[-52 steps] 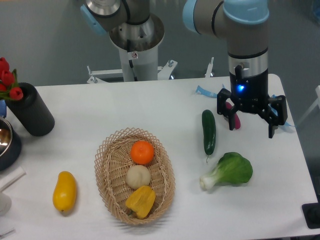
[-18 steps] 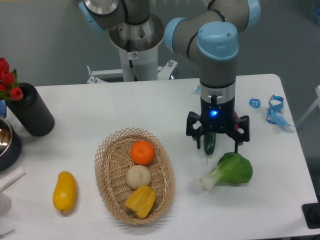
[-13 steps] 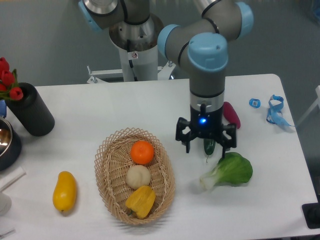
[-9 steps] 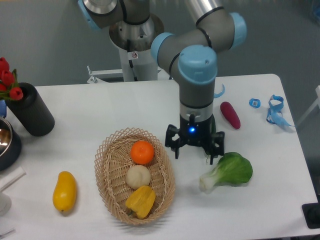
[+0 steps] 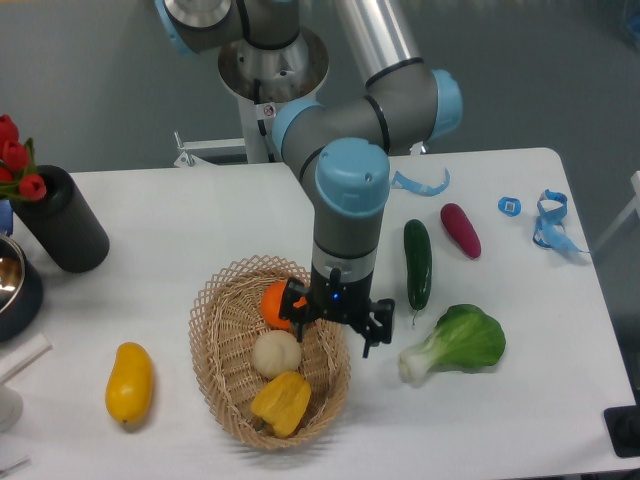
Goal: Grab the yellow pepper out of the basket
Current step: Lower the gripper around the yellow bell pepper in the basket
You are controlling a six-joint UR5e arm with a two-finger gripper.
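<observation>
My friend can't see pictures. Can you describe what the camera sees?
A robot arm's open gripper hangs over a wicker basket holding a yellow pepper, an orange and a pale round fruit. Other vegetables lie around it on the white table.

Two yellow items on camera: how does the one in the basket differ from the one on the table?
The yellow pepper is blocky, lobed and creased; the yellow oval fruit is smooth and elongated. The pepper lies inside the basket by a pale round fruit; the oval fruit lies alone, left of the basket. Both are glossy yellow.

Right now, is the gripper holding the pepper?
No, the open gripper is empty over the basket, and the pepper lies inside it, apart.
</observation>
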